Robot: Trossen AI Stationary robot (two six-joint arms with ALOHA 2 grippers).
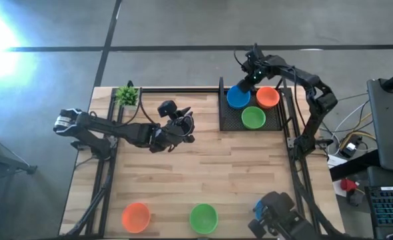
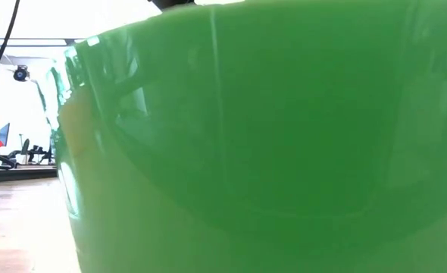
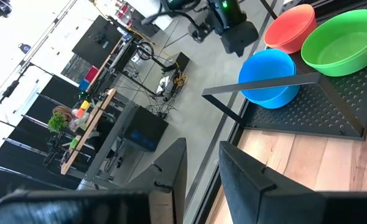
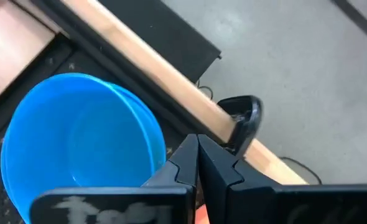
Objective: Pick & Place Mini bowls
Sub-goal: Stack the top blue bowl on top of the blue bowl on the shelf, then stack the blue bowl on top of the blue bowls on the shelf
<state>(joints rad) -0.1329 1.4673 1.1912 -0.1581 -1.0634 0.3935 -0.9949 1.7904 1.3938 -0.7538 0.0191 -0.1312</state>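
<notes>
Pick step: right gripper (image 1: pixel 248 83), fingers closed on nothing beside the blue bowl (image 1: pixel 238 97) (far tray); next, grip its rim.

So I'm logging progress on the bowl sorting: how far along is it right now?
Done: an orange bowl and a green bowl sit at the table's near edge.
In hand: nothing; the right gripper is shut beside the blue bowl in the black tray.
Left: the tray's blue bowl, orange bowl and green bowl. The left gripper waits mid-table.
</notes>
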